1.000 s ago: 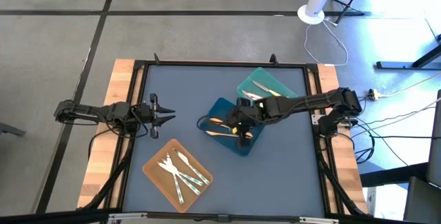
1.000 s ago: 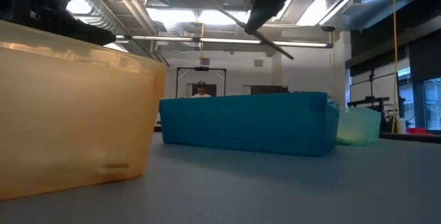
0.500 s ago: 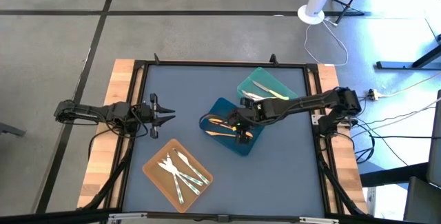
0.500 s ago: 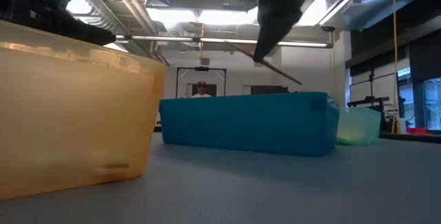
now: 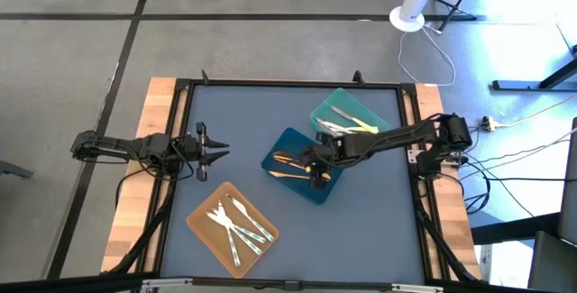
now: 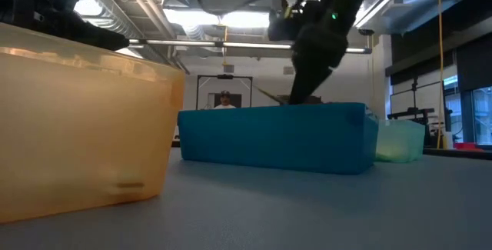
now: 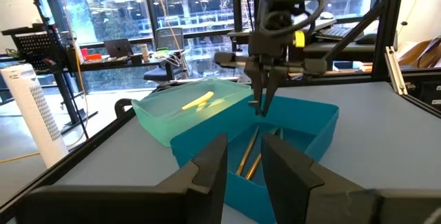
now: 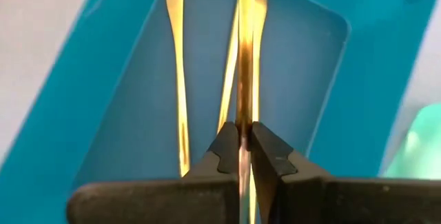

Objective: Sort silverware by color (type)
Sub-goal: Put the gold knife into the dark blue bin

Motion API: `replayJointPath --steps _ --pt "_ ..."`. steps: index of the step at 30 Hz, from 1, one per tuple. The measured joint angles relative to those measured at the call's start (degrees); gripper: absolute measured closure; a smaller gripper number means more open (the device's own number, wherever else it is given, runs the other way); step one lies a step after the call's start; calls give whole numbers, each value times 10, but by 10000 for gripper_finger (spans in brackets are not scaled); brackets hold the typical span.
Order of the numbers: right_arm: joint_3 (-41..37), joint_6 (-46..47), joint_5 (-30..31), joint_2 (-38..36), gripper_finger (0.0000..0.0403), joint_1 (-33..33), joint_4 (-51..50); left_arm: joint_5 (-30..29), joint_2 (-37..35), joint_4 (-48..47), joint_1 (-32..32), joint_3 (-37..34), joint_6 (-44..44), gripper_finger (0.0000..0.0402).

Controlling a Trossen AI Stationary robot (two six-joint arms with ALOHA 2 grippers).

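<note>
now the right pincer (image 8: 242,143) is closed on an orange utensil (image 8: 244,58) over the blue tray (image 8: 103,100); it seems light, thin, slippery, best gripped mid-handle; left pincer (image 5: 216,152) waits half open

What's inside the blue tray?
The blue tray holds orange silverware lying flat. The right gripper is over it, shut on another orange piece. That arm covers part of the tray, so the full count is hidden.

In the low view the blue tray's (image 6: 277,138) wall is hiding its cutlery; the orange tray (image 8: 244,58) is running off the frame.
</note>
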Motion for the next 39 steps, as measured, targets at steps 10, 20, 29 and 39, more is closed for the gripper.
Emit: replayJointPath --steps 10,20,29,39 --pt "-68 -1 0 0 398 0 48 0 0 0 0 0 0 318" --pt "-92 -1 -1 0 398 0 87 0 0 0 0 0 0 318" --pt "-92 -1 -1 0 398 0 88 0 0 0 0 0 0 318" --pt "-92 -1 -1 0 395 0 88 -1 0 0 0 0 0 318"
